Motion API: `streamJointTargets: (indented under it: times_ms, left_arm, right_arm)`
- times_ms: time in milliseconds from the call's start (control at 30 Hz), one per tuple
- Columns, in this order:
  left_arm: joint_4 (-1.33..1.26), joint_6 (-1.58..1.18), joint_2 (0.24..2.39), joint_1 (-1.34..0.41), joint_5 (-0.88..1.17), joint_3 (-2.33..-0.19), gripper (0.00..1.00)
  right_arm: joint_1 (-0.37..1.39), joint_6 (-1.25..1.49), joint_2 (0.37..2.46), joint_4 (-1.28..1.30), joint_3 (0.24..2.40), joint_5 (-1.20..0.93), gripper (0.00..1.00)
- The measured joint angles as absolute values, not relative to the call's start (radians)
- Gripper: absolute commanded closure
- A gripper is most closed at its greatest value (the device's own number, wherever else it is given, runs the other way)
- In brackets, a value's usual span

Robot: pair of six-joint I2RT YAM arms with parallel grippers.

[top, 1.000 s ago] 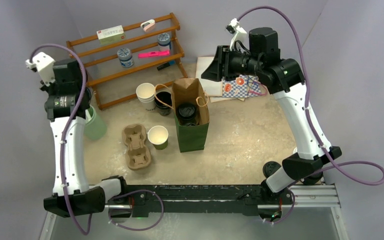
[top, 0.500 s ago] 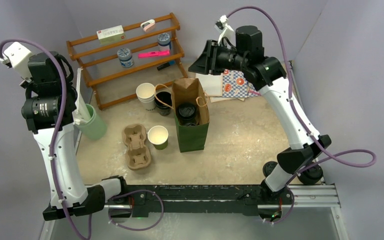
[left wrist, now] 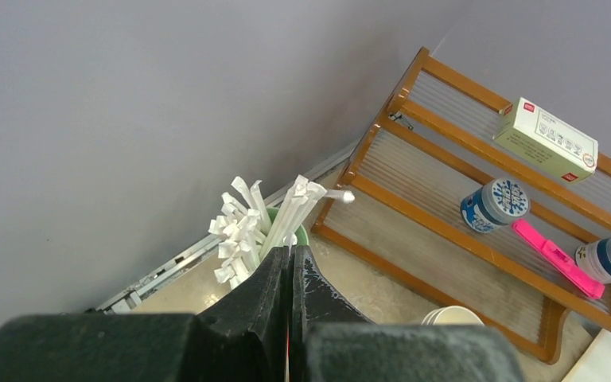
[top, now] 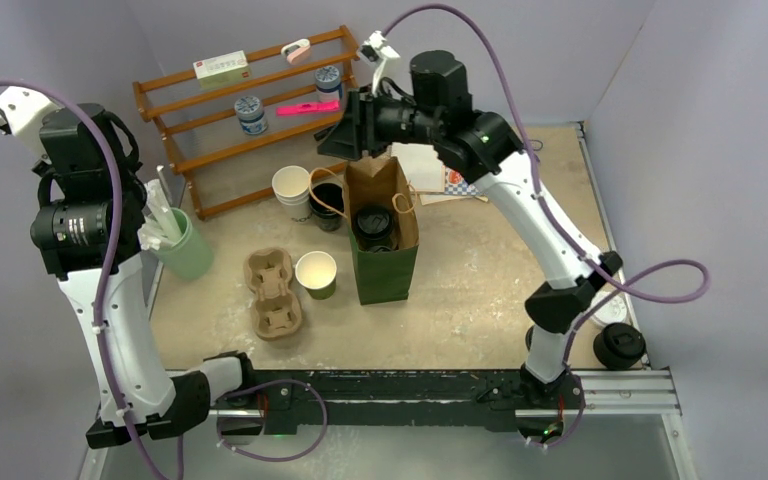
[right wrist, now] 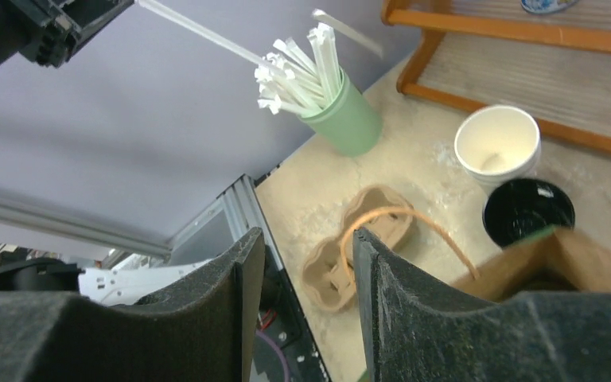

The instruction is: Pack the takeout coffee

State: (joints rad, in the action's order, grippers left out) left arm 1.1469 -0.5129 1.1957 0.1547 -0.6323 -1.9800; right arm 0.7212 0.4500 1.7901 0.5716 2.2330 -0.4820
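Top view overhead, wide; both wrist views oblique, sharing straw cup (right wrist: 348,123).

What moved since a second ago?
The right gripper swung left, from over the patterned paper to above the far edge of the paper bag, jaws open. The left gripper pulled back left from the straw cup, shut on a straw. The takeout coffee stayed in the bag.

Takeout coffee (top: 373,223) mostly hidden deep inside the paper bag (top: 385,272), patterned paper (top: 454,181) just behind the bag largely covered by the right arm (top: 522,205)
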Motion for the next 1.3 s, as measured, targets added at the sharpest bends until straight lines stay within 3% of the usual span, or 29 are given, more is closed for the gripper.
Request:
streamJointTargets:
  times_ms: [300, 533, 800, 1033, 1200, 1300]
  left_arm:
    - [1.15, -0.515, 1.125, 0.155, -0.57, -1.876, 1.0]
    - [1.028, -0.528, 1.054, 0.155, -0.271, -1.842, 1.0]
    - [0.738, -0.701, 1.029, 0.154, 0.253, -1.808, 1.0]
    - [0.666, -0.748, 1.134, 0.154, 0.529, -1.921, 1.0]
    - [0.622, -0.781, 1.181, 0.155, 0.651, -1.939, 1.0]
    - [0.607, -0.807, 1.187, 0.155, 0.7, -1.939, 1.0]
  right_arm:
    - [0.841, 0.434, 1.966, 0.573, 2.347, -0.432, 0.52]
    - [0.893, 0.373, 1.969, 0.558, 2.342, -0.429, 0.47]
    - [0.905, 0.216, 1.83, 0.472, 2.183, -0.375, 0.15]
    - [0.907, 0.045, 1.718, 0.397, 2.141, -0.249, 0.03]
    - [0.944, -0.111, 1.633, 0.324, 2.068, -0.119, 0.04]
    - [0.971, -0.191, 1.592, 0.287, 2.014, -0.079, 0.11]
